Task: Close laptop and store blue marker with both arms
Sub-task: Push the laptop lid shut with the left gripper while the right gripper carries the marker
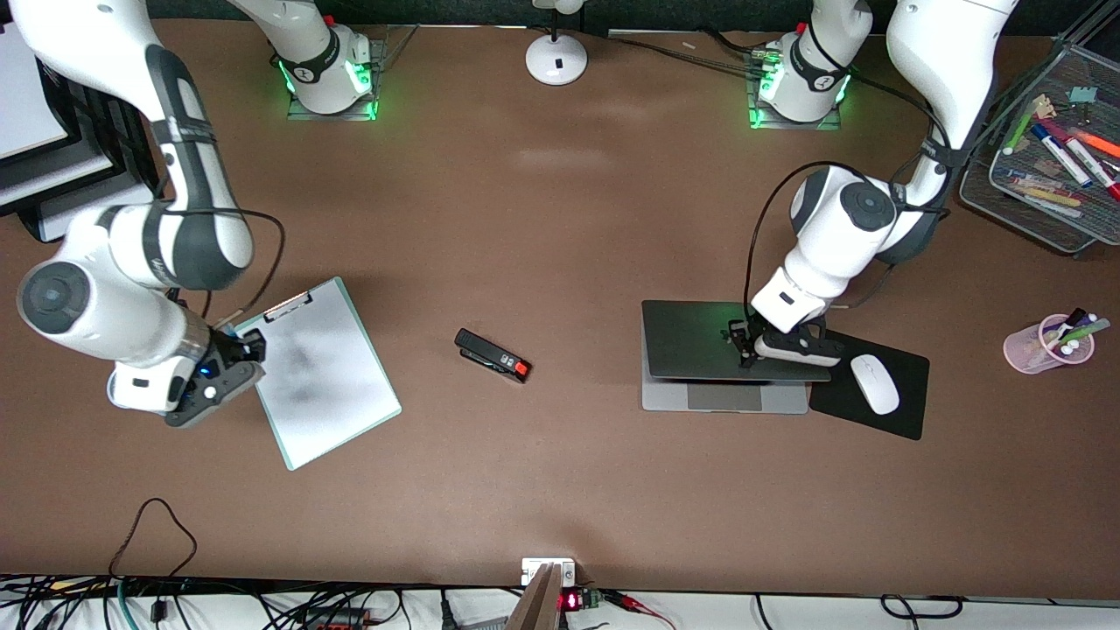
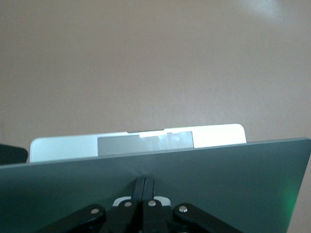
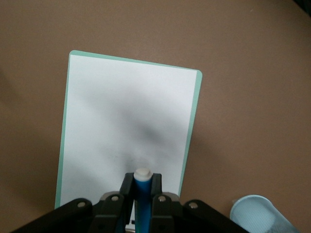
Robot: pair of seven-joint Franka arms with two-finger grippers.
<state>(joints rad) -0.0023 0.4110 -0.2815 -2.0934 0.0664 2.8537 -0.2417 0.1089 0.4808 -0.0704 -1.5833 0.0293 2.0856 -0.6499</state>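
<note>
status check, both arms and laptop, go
Left gripper shut, pressing laptop lid, nearly closed. Right gripper shut on blue marker over clipboard. Nothing blocking.

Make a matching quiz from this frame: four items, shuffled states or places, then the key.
Items:
1. laptop
2. blue marker
3. white mouse
4. black stapler

States or places:
A. lies on the black mouse pad
B. lid nearly shut, the left end effector pressing on it with closed fingers
C. lies on bare table between the clipboard and the laptop
D. clamped in the right end effector over the clipboard's edge

Pairs: 1-B, 2-D, 3-A, 4-C
</note>
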